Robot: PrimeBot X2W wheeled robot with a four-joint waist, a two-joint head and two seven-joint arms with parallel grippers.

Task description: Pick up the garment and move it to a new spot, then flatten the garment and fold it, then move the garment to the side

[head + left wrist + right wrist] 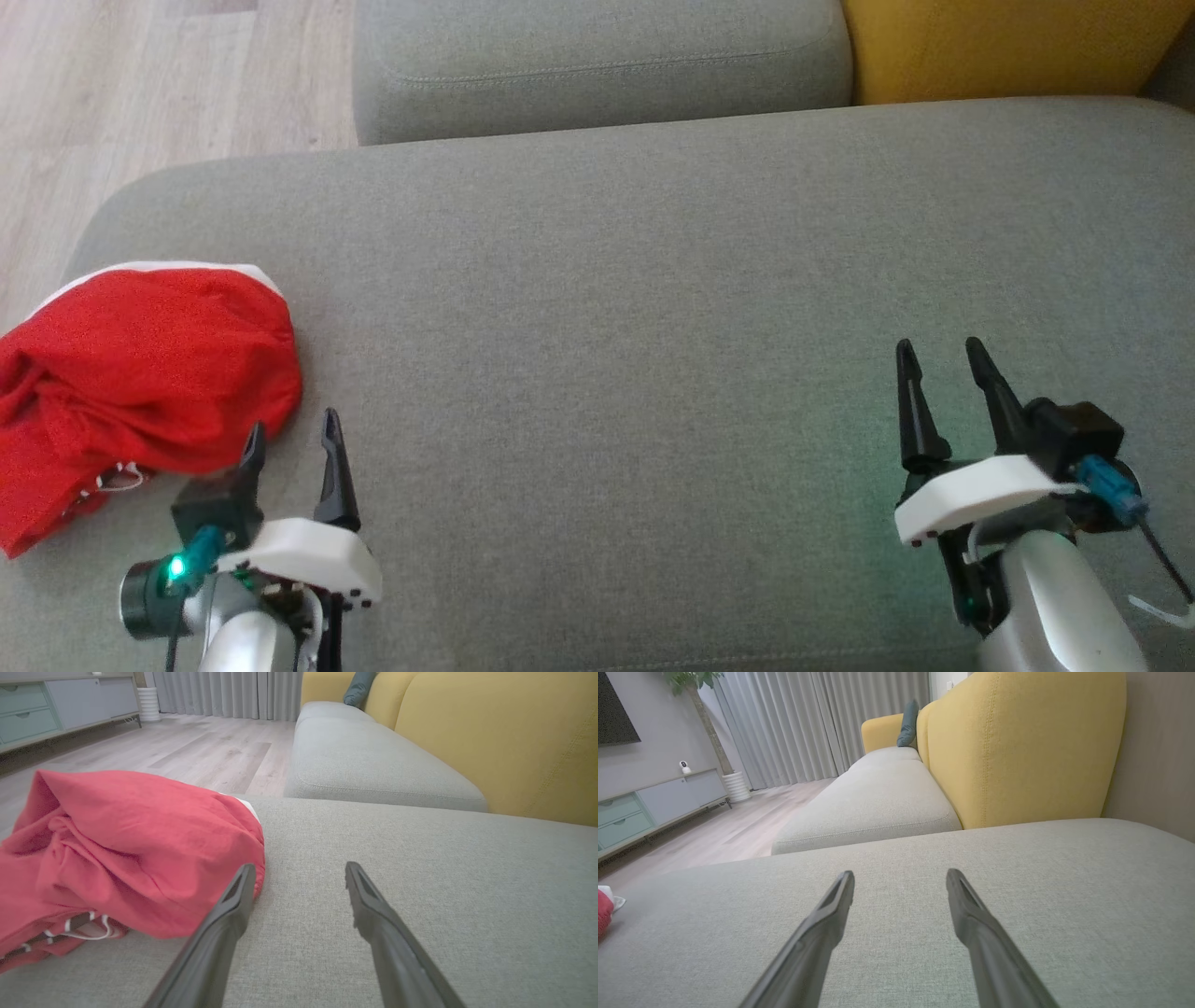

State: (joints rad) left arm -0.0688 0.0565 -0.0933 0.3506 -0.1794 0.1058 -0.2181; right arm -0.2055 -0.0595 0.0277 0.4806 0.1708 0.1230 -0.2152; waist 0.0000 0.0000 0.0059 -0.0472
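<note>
A home living room: grey-and-yellow sofa (1017, 765), curtains (808, 723), sideboard (654, 807), wood floor (196, 751).

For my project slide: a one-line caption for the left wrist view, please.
Open left tool beside a crumpled red garment on the grey sofa cushion, nothing grasped yet.

I read the seat cushion (653, 308) as grey woven upholstery, coarse visible weave, matt. On its left end the garment (140, 373) is thin red cloth, matt and creased, with white trim and cord. Behind the cushion the backrest (1017, 751) is yellow fabric with a finer weave and a stitched seam. Off the cushion's left edge the floor (201, 751) is pale wood-grain planks, low sheen. Over the cushion, the left gripper (292, 425) and right gripper (938, 345) have dark matt plastic fingers and smooth white plastic housings.
</note>
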